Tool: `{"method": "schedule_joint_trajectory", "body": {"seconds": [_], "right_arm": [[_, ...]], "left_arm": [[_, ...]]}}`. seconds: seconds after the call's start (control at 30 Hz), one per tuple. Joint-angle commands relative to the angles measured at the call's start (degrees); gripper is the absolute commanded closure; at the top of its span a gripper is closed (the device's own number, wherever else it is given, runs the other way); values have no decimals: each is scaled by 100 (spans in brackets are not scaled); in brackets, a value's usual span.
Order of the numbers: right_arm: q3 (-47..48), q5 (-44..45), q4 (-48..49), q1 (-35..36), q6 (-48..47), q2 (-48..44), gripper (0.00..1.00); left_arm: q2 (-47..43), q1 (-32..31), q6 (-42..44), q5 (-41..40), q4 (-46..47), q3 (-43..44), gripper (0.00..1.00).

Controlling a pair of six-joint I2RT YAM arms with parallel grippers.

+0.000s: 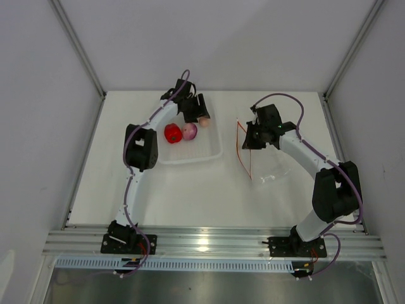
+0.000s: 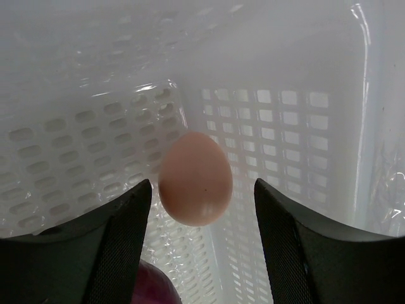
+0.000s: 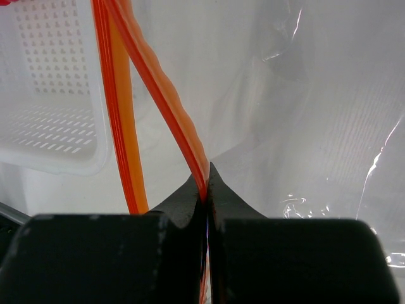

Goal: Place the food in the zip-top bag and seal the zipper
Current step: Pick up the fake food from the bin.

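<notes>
left gripper (image 1: 199,114) spread around peach egg (image 2: 195,178) in white tray (image 1: 190,156), right gripper (image 3: 209,183) pinching orange zipper (image 3: 166,101) of clear bag (image 1: 273,168)

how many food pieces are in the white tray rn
3, all in the white tray: the red piece at its left, the purple piece just right of it, the peach egg further back between the left gripper's open fingers. None seems hidden.
</notes>
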Motion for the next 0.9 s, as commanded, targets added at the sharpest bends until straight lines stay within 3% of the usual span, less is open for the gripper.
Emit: {"method": "schedule_joint_trajectory", "body": {"seconds": [0.0, 0.4, 0.87], "right_arm": [[-21, 42, 185, -23, -44, -231, 100], [-117, 33, 317, -23, 35, -257, 100], [-152, 77, 344, -23, 27, -310, 100]], "left_arm": [[105, -20, -156, -198, -107, 406, 32], [220, -116, 117, -524, -617, 723, 38], [404, -204, 310, -524, -820, 1137, 58]]}}
